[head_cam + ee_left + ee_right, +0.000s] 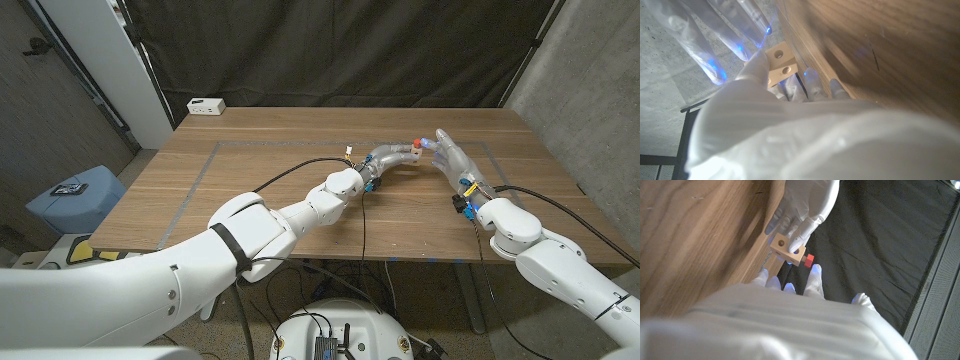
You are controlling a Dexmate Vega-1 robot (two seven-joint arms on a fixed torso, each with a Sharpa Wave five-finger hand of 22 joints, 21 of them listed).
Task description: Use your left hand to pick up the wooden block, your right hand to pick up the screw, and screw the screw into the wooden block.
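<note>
My left hand (pixel 385 160) is raised over the middle of the table and grips a small pale wooden block (pixel 780 62) with round holes between thumb and fingers. A red-headed screw (pixel 809 259) sticks out of one side of the block (pixel 787 250); its red head (pixel 418 143) points past my right hand's fingertips. The right hand's fingers (pixel 715 35) are stretched out and spread, just short of the block. One fingertip (pixel 815 271) lies right beside the screw head, and I see no grip on it. The left hand (pixel 805 202) wraps the block's far side.
The wooden table (pixel 280 205) carries grey tape lines forming a rectangle. A white box (pixel 206 105) sits at its back left corner. A black cable (pixel 300 168) runs along my left arm. A blue bin (pixel 75 200) stands on the floor to the left.
</note>
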